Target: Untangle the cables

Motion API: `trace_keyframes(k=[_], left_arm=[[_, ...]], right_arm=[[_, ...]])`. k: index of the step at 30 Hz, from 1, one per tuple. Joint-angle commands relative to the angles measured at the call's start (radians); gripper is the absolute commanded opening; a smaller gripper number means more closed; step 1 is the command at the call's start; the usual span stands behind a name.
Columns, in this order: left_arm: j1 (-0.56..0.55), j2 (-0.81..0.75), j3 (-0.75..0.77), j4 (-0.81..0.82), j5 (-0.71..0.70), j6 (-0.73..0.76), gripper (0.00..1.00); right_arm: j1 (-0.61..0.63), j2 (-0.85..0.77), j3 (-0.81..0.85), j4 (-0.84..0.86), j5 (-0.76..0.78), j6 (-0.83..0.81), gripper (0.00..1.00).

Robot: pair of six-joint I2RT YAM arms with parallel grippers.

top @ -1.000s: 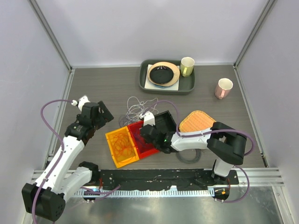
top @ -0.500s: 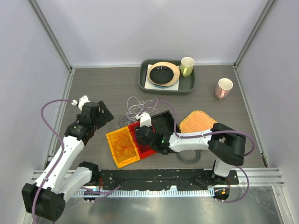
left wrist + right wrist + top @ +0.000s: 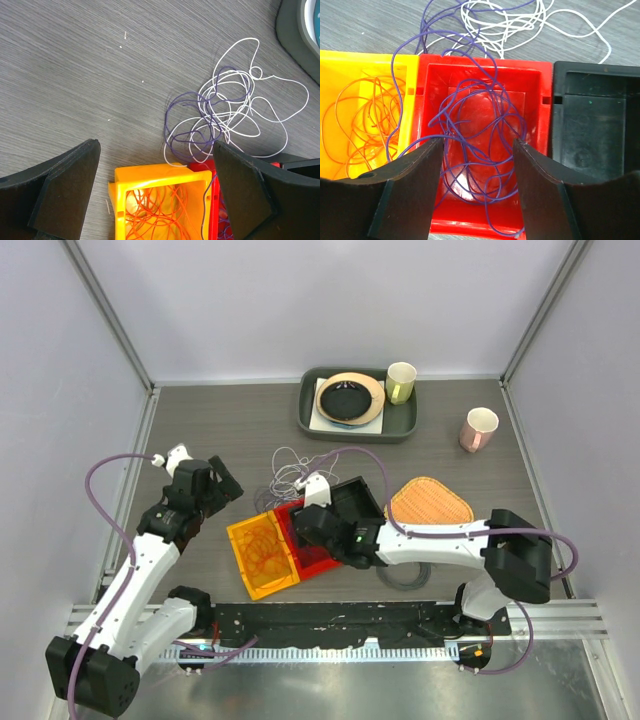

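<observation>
Three small bins stand side by side: yellow [image 3: 262,555], red [image 3: 300,540] and black [image 3: 355,498]. The orange cable [image 3: 365,120] lies coiled in the yellow bin [image 3: 370,57]. Most of the purple cable [image 3: 465,163] lies in the red bin [image 3: 480,64], and a few strands trail over the far rim into the white cable [image 3: 505,22], tangled on the table. My right gripper [image 3: 477,145] hovers open above the red bin, gripping nothing. My left gripper [image 3: 156,150] stands wide open and empty, above the table near the yellow bin's far rim [image 3: 160,176].
A dark tray [image 3: 358,405] with a plate and bowl sits at the back, a pale yellow cup [image 3: 401,382] on its right end. A pink cup [image 3: 478,429] stands at the right. A woven orange mat [image 3: 428,502] and a clear ring [image 3: 405,575] lie beside the black bin.
My right gripper has gone from shut to open over the red bin, and its elbow has swung to the right. The left arm has barely moved.
</observation>
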Motion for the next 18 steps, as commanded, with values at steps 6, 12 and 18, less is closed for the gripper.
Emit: trace_keyframes(k=[6, 12, 18], left_arm=[[0.006, -0.021, 0.001, 0.028, 0.012, 0.003, 1.0], [0.006, -0.019, 0.001, 0.032, 0.015, 0.003, 1.0], [0.006, -0.016, 0.003, 0.032, 0.015, 0.003, 1.0]], right_arm=[[0.008, -0.2, -0.009, -0.053, -0.062, -0.099, 0.65], [0.008, -0.183, -0.01, 0.069, -0.239, -0.171, 0.67], [0.008, -0.065, 0.068, 0.057, -0.197, -0.183, 0.67]])
